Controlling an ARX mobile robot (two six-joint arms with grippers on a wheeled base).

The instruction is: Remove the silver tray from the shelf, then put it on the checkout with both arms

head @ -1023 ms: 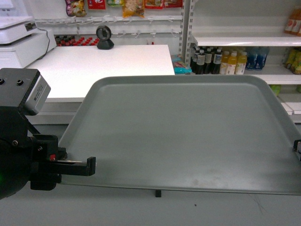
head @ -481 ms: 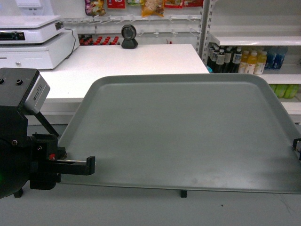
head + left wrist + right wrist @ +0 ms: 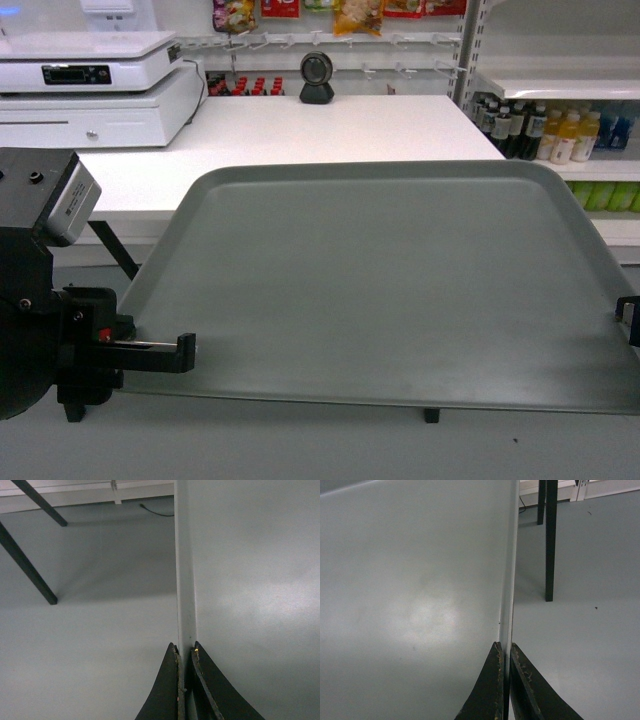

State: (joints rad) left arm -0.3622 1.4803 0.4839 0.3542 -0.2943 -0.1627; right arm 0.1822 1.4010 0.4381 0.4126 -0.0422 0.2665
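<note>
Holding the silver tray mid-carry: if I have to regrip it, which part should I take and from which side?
Take the silver tray by its low raised rim on the two short ends, each arm coming in from its own side. It is wide, flat and thin, so only the rim suits closed fingers. The left gripper and right gripper already pinch it that way.

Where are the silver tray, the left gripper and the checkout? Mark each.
silver tray [image 3: 380, 290], head view, middle of its flat surface.
left gripper [image 3: 184, 680], left wrist view, between the fingertips pinching the tray's rim.
checkout [image 3: 300, 130], head view, bare white top behind the tray.
</note>
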